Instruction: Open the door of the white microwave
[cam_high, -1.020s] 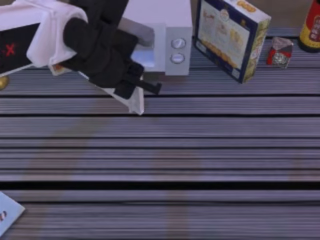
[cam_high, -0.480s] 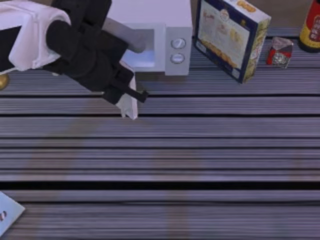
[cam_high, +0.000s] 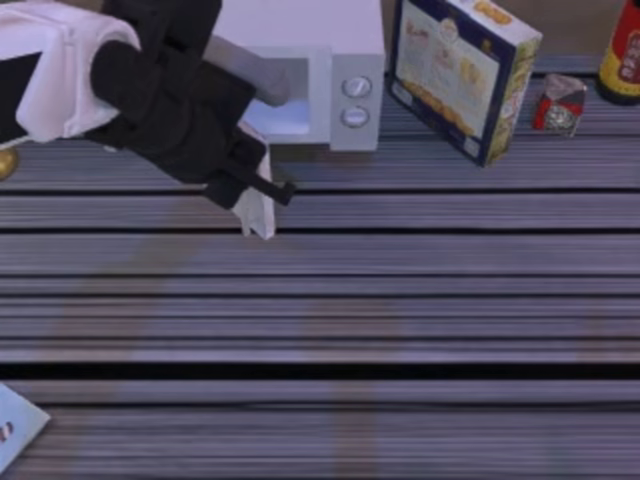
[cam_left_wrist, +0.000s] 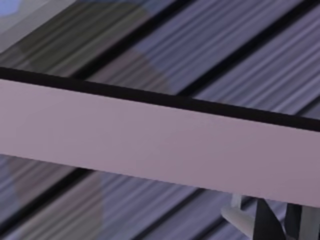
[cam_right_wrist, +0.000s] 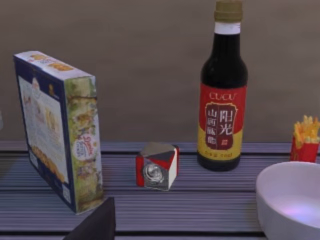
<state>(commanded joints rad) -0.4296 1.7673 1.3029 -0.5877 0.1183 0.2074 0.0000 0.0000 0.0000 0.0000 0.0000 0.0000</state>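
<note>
The white microwave stands at the back of the table, its two silver knobs on the right of its front. Its door is swung out to the left, baring the lit cavity. My left gripper hangs over the door's free edge and is shut on it. In the left wrist view the door crosses the picture as a pale band, with dark fingers at its lower edge. My right arm is out of the top view; a dark part of its gripper shows in its wrist view.
A blue-edged cereal box stands just right of the microwave. Beyond it are a small red and white cube and a soy sauce bottle. A white bowl and fries lie farther right. A pale card sits front left.
From a second ago to half a second ago my left gripper moved left, swinging the door wider. Since then nothing has visibly moved.
</note>
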